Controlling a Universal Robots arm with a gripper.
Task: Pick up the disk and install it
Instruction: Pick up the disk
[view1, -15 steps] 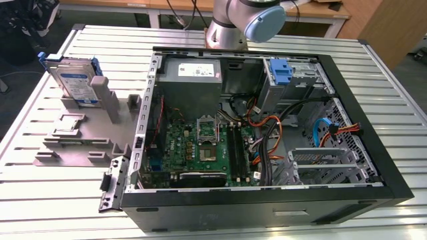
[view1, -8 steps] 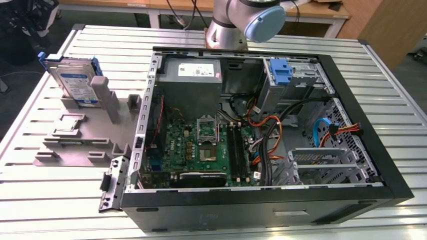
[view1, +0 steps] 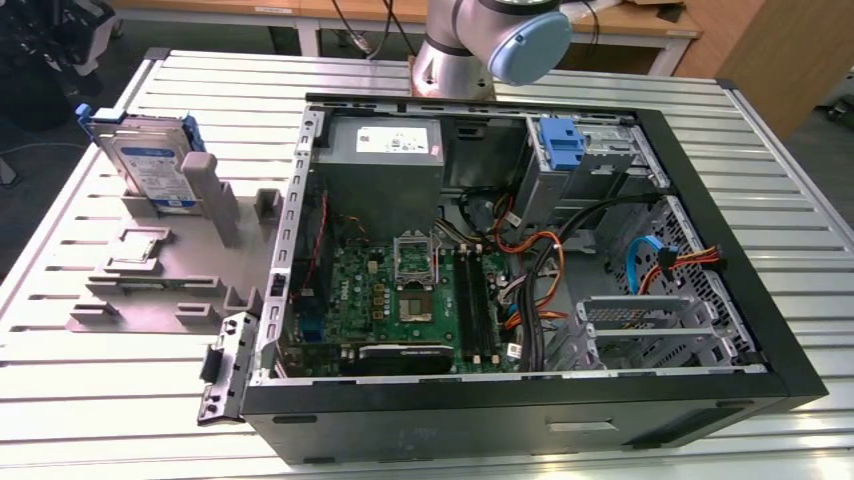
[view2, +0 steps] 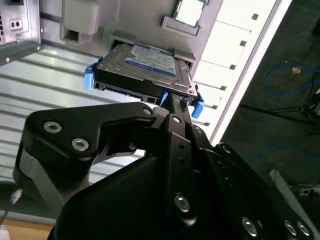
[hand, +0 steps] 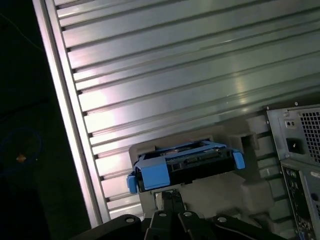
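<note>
1. First, in the exterior view, an open computer case (view1: 534, 410) lies on a ribbed metal counter (view1: 107, 420). The arm (view1: 494, 40) rises just behind the case's far wall.
2. The disk (view1: 144, 160) stands upright in a grey holder (view1: 187, 290) on the counter. It is outside the case, apart from the case's wall on the exterior view's left. A blue carrier frames its labelled face.
3. Inside the case, a grey power-supply box (view1: 387, 150) sits against the far wall and a green circuit board (view1: 414, 290) lies on the case floor. An upright blue bracket (view1: 563, 145) stands in the far corner on the exterior view's right.
4. In the second wrist view, the black fingers (view2: 168, 102) narrow to one slim tip, pressed together with nothing between them. The tip lines up with the near edge of the disk (view2: 150, 65), and I cannot tell from this view whether it touches.
5. The disk rests in the holder (view2: 85, 15) with its label showing. A corner of the case (view2: 15, 25) is near the holder, and both stand on the counter (view2: 50, 75).
6. In the first wrist view, the fingers (hand: 170, 197) show as two bars side by side, together and holding nothing, near the disk (hand: 185, 162).
7. The blue carrier end of the disk faces the camera, and the disk is seated in the holder (hand: 225, 195). The back panel of the case (hand: 300, 150) stands near the holder, and the counter (hand: 175, 75) stretches away from the case.
</note>
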